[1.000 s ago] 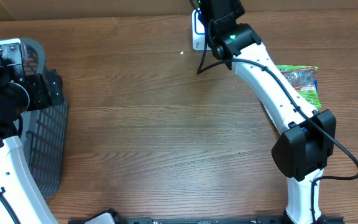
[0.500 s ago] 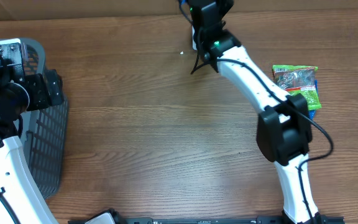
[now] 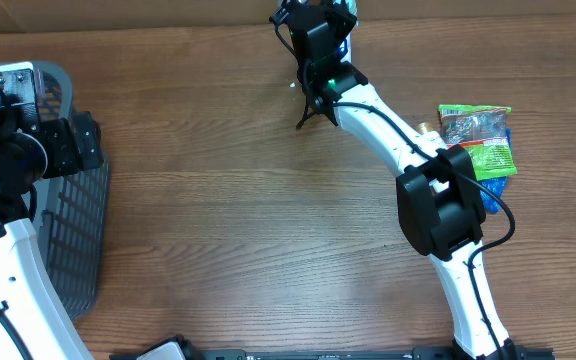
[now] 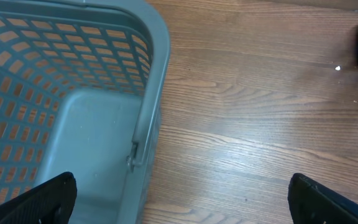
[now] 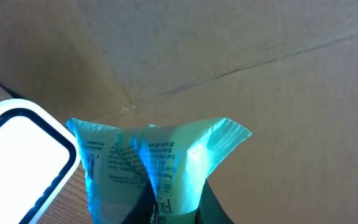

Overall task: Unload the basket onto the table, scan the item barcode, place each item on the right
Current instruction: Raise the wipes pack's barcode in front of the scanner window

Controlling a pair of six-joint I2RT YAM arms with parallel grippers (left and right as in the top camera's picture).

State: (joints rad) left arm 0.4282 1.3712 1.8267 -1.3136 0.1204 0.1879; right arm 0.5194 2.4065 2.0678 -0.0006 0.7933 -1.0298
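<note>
Well, starting far left of the scanner point(image 5: 17, 155): the grey basket point(image 3: 73, 230) stands on the wooden table point(image 3: 218, 200), and my left claw point(image 4: 180, 199) hangs above its rim, fingers spread wide with nothing between them. My right claw point(image 5: 171, 210) is pinched tight on the teal packet point(image 5: 160, 158), which stands upright just right of the scanner, in front of a cardboard wall point(image 5: 260, 74) (small print faces my wrist camera). Well to the right of the scanner, a second green packet point(image 3: 478, 135) lies flat on the table.

L jaws wide, R jaws tight
</note>
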